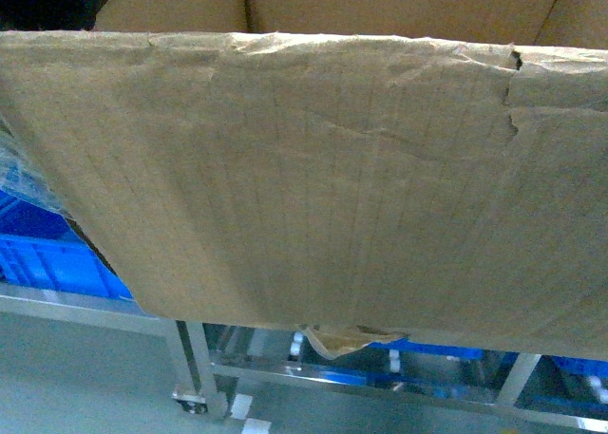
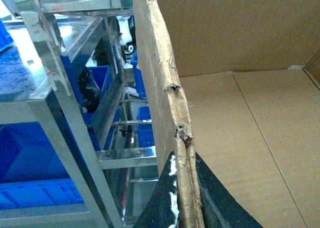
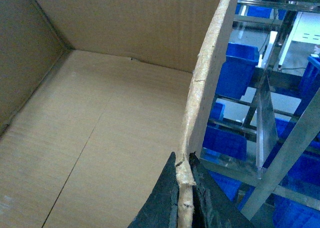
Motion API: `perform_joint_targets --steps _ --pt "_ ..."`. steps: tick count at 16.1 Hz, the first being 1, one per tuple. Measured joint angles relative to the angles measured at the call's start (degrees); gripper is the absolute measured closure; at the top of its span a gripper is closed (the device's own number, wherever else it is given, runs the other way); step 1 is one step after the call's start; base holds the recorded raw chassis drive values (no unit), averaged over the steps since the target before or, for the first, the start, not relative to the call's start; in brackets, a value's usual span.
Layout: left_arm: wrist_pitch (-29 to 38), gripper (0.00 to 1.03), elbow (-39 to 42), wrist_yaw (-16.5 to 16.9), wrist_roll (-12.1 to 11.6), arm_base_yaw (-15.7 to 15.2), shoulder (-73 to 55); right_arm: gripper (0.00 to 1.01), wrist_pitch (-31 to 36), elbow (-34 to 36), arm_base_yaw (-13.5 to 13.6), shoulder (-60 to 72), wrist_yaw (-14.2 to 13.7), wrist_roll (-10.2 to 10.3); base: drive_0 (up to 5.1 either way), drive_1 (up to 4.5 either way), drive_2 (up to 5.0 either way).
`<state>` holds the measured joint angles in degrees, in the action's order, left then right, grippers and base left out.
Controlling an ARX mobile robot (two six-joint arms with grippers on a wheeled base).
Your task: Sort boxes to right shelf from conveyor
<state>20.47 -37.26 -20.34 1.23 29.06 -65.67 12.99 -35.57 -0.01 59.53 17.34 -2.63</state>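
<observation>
Left gripper is pinched tight on the torn top edge of one side wall of the cardboard box, dark fingers flanking the wall with no visible gap. Right gripper has the same grip on the opposite wall's rim, fingers pressed against both faces of the board. The box is carried between the two arms and fills most of the head view, its near wall creased, top edge ragged, a tape scrap hanging off the bottom seam. Inside it looks empty in both wrist views. The steel shelf sits right behind and below the box, frame tubes and a caster visible under the bottom edge. Blue bins sit on the shelf tiers, showing left of the box and beneath it. Left wrist view: shelf uprights run close alongside the gripped wall, tight room there. Right wrist view: shelf tubes and bins near that wall too, slightly more clearance. Conveyor not in view.
</observation>
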Motion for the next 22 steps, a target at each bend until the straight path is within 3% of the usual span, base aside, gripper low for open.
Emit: perform_joint_targets --steps 17,22 --pt "0.15 1.0 0.02 0.0 0.0 0.0 0.04 0.98 0.17 0.04 0.0 -0.02 -0.02 0.0 0.0 0.0 0.0" --pt "0.42 1.0 0.0 0.0 -0.02 0.0 0.04 0.98 0.44 0.04 0.0 0.02 -0.04 0.0 0.0 3.36 -3.4"
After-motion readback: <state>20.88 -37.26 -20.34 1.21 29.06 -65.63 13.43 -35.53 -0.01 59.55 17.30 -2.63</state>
